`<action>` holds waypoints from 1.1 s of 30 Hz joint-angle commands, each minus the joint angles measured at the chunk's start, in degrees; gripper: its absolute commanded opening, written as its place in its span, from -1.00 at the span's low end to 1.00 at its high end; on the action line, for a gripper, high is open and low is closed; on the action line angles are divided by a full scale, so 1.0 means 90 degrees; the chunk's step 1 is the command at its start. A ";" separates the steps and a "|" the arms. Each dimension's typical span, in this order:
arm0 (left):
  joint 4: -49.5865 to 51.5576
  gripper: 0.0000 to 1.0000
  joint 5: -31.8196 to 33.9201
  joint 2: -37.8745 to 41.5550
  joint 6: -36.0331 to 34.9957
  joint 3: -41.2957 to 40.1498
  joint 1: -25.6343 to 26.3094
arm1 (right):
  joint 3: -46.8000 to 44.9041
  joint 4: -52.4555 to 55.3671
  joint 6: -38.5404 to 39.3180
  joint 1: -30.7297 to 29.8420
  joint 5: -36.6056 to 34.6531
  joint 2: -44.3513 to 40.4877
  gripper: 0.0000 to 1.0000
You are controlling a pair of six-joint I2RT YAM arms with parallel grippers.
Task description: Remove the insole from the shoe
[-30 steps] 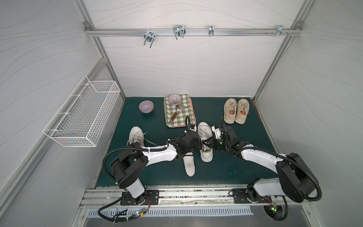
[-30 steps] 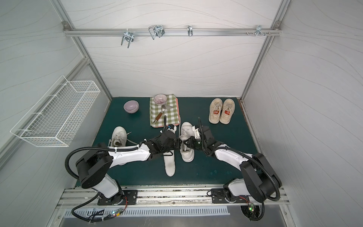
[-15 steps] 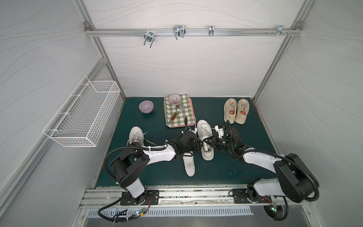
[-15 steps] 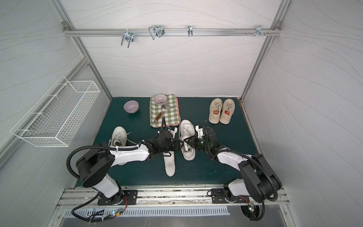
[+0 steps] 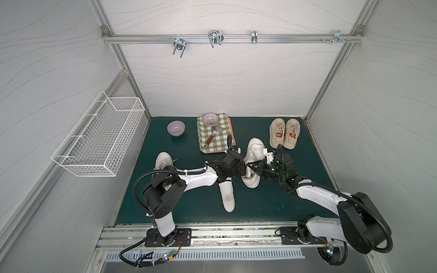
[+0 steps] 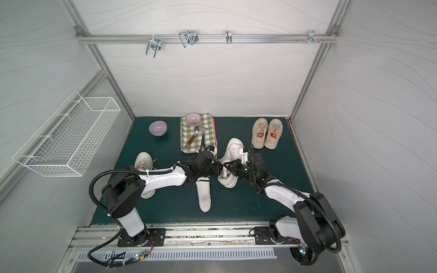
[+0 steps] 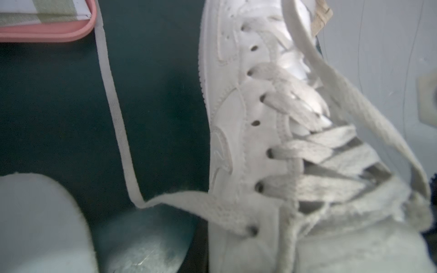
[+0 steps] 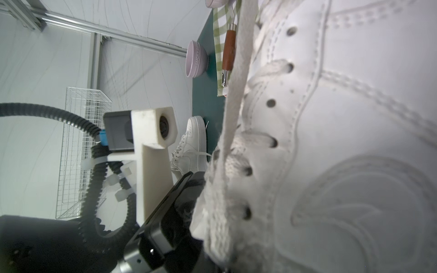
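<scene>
A white wire basket [image 5: 99, 139] hangs on the left wall. A lilac ceramic bowl [image 5: 176, 128] stands on the dark green mat [image 5: 283, 203]. A patterned bowl [image 5: 210, 119] sits with a wooden-handled spatula [image 5: 211, 139] on the green checked cloth [image 5: 220, 132]. The white flat insole [image 5: 228, 196] lies where it lay a second ago, one end under the left gripper [image 5: 240, 171]; whether that gripper holds anything I cannot tell. The right gripper [image 5: 253, 168] is clenched on the white leather sneaker [image 5: 255, 149], now rolled and shifted backward. Bare mat lies open toward the front rail [image 5: 212, 228]. The worn beige pair of sneakers [image 5: 285, 136] stands near behind.
</scene>
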State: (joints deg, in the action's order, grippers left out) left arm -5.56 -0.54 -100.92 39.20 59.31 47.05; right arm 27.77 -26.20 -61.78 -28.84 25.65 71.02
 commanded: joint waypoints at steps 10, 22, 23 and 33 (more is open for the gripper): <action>0.1516 -1.00 0.1197 -0.0869 0.0094 0.0779 -0.0843 | 0.0346 -0.0289 0.0218 -0.0006 0.0742 -0.1272 -1.00; -0.0450 -0.93 -0.1668 -0.0115 -0.0419 -0.0191 -0.0153 | 0.0833 0.0935 0.1087 -0.0186 0.0356 -0.0273 -1.00; -0.0598 -0.88 -0.1751 -0.0126 -0.0377 -0.0279 -0.0149 | 0.0881 0.0951 0.1119 -0.0246 0.0344 -0.0181 -1.00; -0.1302 -0.92 -0.2033 -0.0132 -0.0227 -0.0569 -0.0133 | 0.1039 0.1467 0.1425 -0.0409 -0.0020 0.0531 -1.00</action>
State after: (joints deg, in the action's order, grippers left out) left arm -11.70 -16.51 -102.04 37.19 54.15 45.30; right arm 34.57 -10.92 -51.16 -31.44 23.62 75.83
